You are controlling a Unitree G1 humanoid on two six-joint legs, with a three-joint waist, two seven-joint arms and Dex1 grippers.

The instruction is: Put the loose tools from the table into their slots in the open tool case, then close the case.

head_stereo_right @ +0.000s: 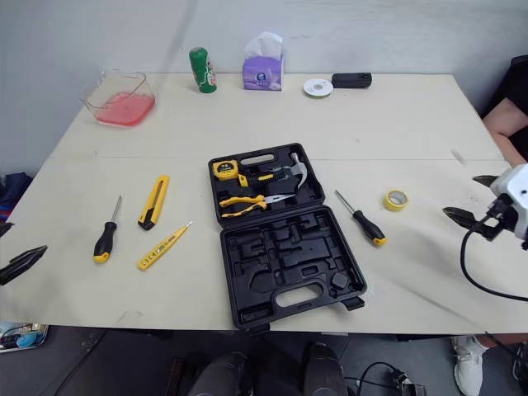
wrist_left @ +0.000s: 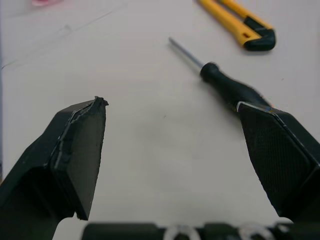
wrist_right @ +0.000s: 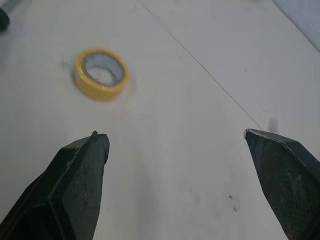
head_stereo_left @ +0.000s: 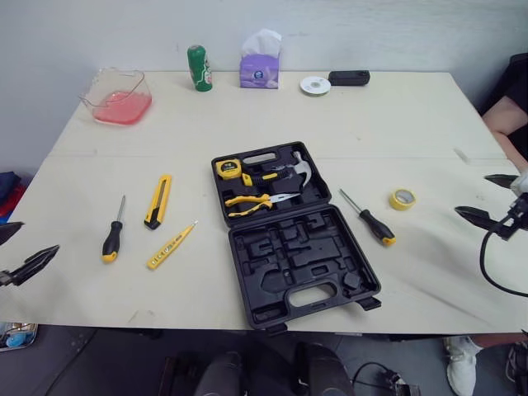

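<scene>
Both eye views look down from high over the near edge of the table (head_stereo_left: 396, 124) and share all of it, while each wrist view sits low and close, the left facing the screwdriver (wrist_left: 235, 92), the right facing the tape (wrist_right: 101, 74).

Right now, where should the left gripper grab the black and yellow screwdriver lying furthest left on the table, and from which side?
Probably by its thick black handle, from straight above, with the open left gripper spanning the handle's width. The black-and-yellow screwdriver lies flat on the cream table with its thin shaft pointing away from the robot, so the handle is the nearer, fatter part.
</scene>
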